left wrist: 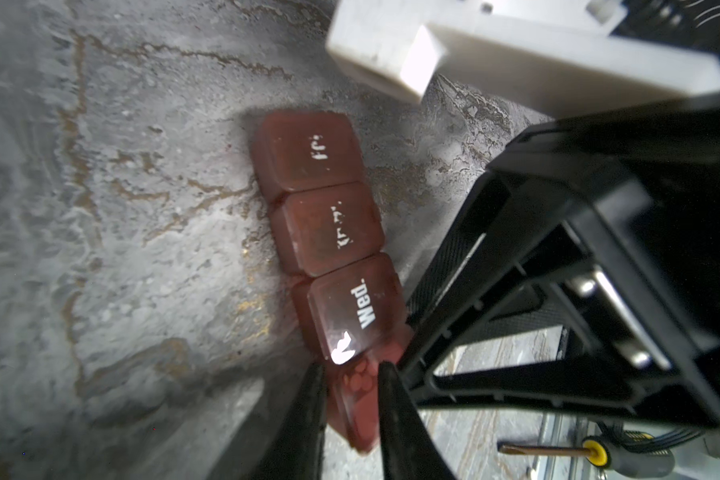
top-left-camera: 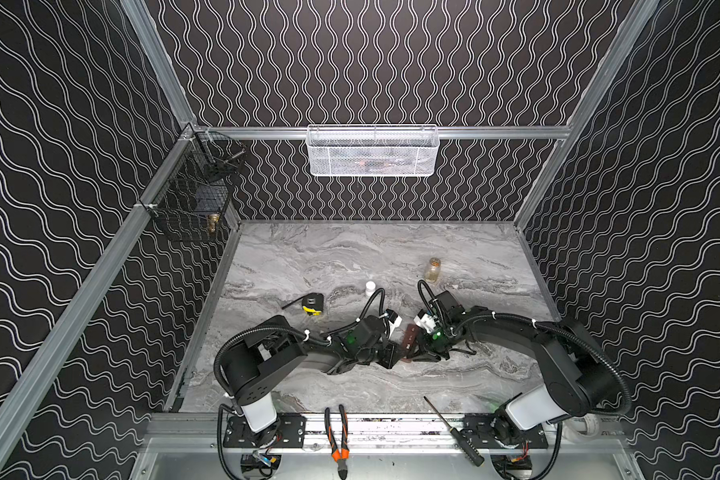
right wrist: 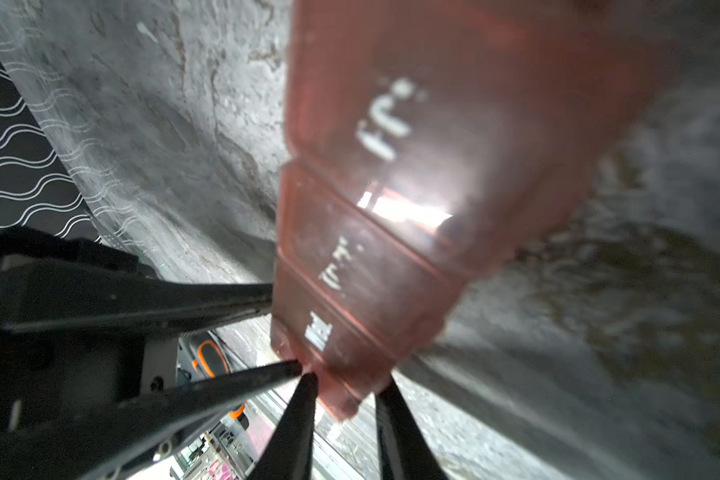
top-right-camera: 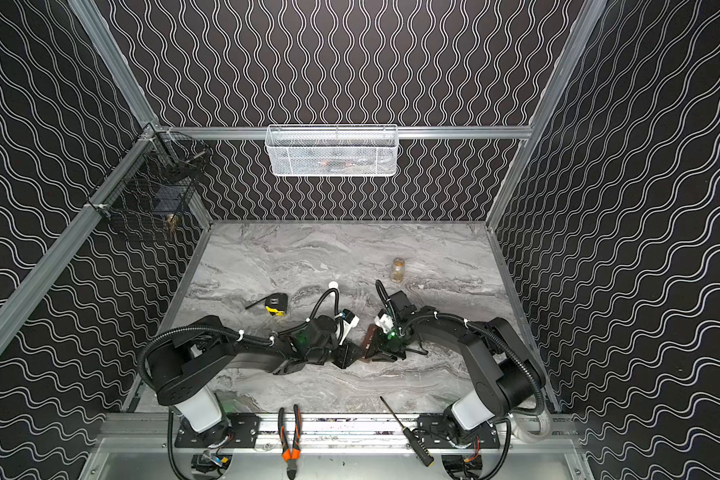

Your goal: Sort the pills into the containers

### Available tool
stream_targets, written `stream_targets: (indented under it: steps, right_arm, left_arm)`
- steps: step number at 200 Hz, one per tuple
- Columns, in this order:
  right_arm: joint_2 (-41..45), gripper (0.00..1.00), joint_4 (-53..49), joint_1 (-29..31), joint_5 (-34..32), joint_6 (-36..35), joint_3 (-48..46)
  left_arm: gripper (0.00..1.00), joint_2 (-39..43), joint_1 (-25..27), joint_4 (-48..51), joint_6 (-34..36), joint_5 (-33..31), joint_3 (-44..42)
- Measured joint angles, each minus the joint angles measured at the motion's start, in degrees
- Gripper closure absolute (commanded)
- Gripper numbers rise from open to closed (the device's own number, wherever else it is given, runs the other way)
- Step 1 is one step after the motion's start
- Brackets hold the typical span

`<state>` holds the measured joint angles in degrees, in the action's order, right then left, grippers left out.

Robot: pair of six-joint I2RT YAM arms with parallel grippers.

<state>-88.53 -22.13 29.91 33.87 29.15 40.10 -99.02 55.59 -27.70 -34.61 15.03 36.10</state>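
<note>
The containers (top-left-camera: 410, 338) (top-right-camera: 368, 336) are a reddish-brown strip of lidded compartments with worn white lettering. They sit near the middle of the marble table (top-left-camera: 350, 257), between both grippers. In the left wrist view the containers (left wrist: 321, 224) show one lid marked "Wed.". My left gripper (left wrist: 348, 368) (top-left-camera: 398, 356) is shut on the end compartment, where round pale pills (left wrist: 360, 378) show through the plastic. In the right wrist view my right gripper (right wrist: 346, 380) (top-left-camera: 417, 355) pinches the same near end of the containers (right wrist: 391, 208). Its fingers meet the left gripper's there.
An amber jar (top-left-camera: 432, 269) and a white cap (top-left-camera: 370, 287) stand behind the arms. A tape measure (top-left-camera: 312, 304) lies to the left. Orange-handled pliers (top-left-camera: 336, 436) and a screwdriver (top-left-camera: 454, 432) lie on the front rail. A white basket (top-left-camera: 373, 150) and a black wire basket (top-left-camera: 192, 187) hang on the walls.
</note>
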Motion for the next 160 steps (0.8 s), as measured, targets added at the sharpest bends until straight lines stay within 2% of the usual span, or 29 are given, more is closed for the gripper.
stream_targets:
  steps: [78, 145, 160]
  right_arm:
    - [3.54, 0.73, 2.8, -0.79, -0.68, 1.31, -2.99]
    - [4.0, 0.69, 4.04, -0.94, -0.55, 1.25, -4.04]
    - [4.0, 0.69, 4.02, -1.18, -0.57, 1.22, -3.93]
  left_arm:
    - [0.7, 0.59, 0.46, 2.62, -2.73, 3.43, 0.0]
    - [0.69, 0.0, 0.63, 4.02, -4.17, 3.48, 0.72]
    - [0.66, 0.15, 0.63, 4.24, -4.2, 3.39, 0.72]
